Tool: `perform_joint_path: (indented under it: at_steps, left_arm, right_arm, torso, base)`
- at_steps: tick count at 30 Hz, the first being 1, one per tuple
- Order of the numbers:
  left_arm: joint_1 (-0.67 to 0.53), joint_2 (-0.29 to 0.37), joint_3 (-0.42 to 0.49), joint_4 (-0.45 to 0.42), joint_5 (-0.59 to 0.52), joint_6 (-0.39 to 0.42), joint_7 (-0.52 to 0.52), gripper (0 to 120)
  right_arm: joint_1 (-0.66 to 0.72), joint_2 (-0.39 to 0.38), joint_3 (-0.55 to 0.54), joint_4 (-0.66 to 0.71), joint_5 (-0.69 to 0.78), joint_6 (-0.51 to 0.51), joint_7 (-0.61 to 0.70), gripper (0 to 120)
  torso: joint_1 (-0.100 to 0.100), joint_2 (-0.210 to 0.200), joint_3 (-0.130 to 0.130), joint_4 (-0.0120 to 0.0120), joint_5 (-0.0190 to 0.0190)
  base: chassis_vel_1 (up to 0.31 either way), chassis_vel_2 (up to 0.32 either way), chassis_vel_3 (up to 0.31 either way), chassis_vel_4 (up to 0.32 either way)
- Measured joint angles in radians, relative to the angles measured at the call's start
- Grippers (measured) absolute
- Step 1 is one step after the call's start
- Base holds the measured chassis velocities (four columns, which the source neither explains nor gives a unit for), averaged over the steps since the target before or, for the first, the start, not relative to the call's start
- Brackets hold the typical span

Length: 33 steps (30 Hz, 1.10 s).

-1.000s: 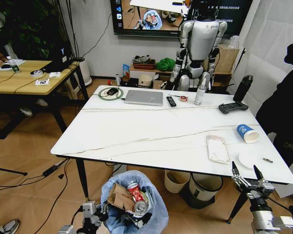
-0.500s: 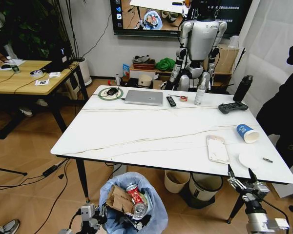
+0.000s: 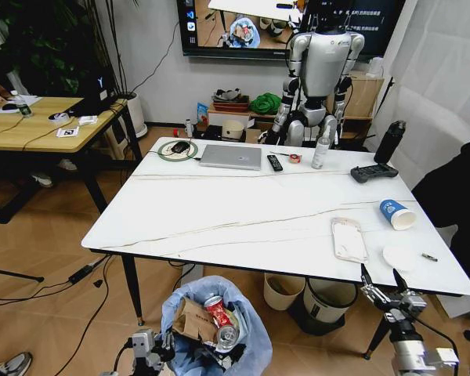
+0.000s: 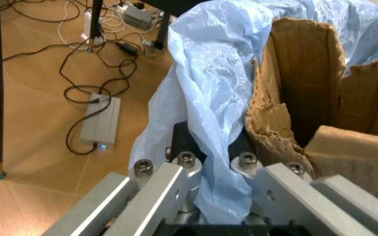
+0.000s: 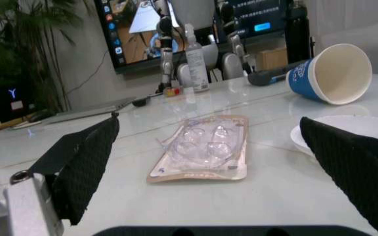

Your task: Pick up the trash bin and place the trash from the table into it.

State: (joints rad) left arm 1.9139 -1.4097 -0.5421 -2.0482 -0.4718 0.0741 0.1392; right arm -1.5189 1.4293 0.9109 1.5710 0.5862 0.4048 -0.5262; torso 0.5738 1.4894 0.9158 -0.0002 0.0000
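On the white marble-look table (image 3: 243,211) three scraps wait: clear plastic package (image 3: 349,239), white disc (image 3: 403,256), blue paper cup (image 3: 396,214). Below the near edge, the blue-bagged trash bin (image 3: 219,329), holding cardboard and a red can, hangs pinched in the left gripper (image 4: 205,184). The right gripper (image 3: 384,288) gapes empty; I reckon the package comes next.

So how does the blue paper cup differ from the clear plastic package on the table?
The blue paper cup is a round cup tipped on its side, mouth open; the clear plastic package is a flat see-through sheet lying face up. The cup is opaque blue and white; the package is transparent with a pale edge. Both lie on the table, not yet binned.
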Motion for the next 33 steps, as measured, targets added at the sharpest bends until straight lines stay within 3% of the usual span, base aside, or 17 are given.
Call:
perform_joint_path:
  at_steps: [27, 33]
  left_arm:
    - [-0.011, -0.002, -0.001, 0.006, -0.002, 0.013, -0.005, 0]
    - [-0.009, 0.001, -0.001, 0.004, -0.002, 0.014, -0.005, 0]
  right_arm:
    - [0.026, -0.003, -0.001, -0.028, 0.012, 0.0, -0.001, 100]
    - [0.007, -0.011, 0.023, 0.054, 0.029, -0.003, 0.035, 100]
  torso:
    - [0.0, 0.0, 0.0, 0.0002, 0.0]
    - [0.0, 0.0, 0.0, 0.0, 0.0]
  base:
    - [0.0, 0.0, 0.0, 0.0]
    - [0.0, 0.0, 0.0, 0.0]
